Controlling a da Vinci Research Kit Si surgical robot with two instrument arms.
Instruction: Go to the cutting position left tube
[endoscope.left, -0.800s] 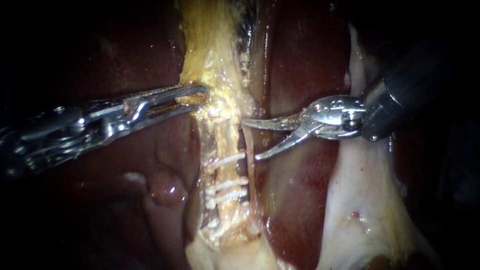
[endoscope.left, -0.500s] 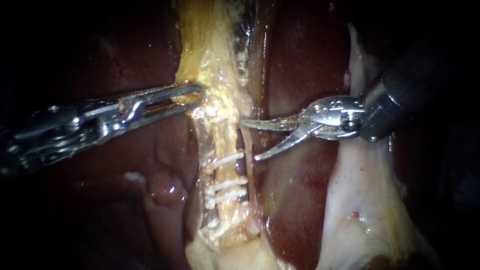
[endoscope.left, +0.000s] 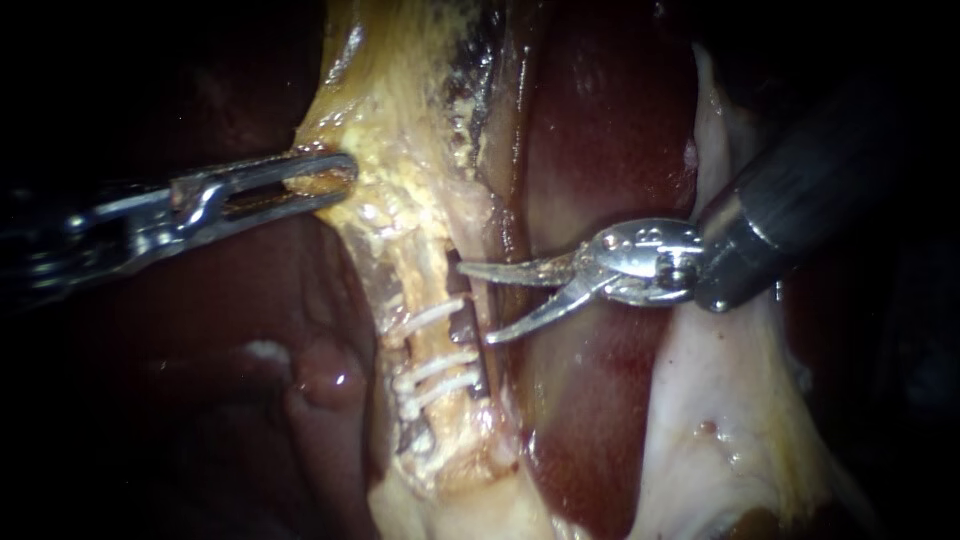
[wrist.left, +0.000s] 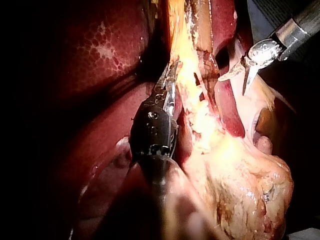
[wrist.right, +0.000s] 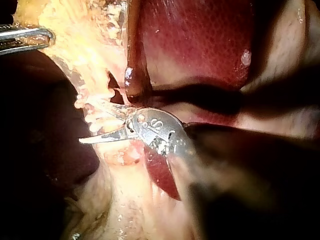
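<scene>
Liver (endoscope.left: 610, 140) behind right instrument (endoscope.left: 476, 303), jaws open

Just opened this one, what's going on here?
The left instrument is shut on the yellowish fatty tissue above a tube that carries three white clips, holding it toward its own side. The right instrument is open right beside the tube, near the upper clip, but not yet around it. The dark red liver lies behind. The tube looks uncut.
</scene>
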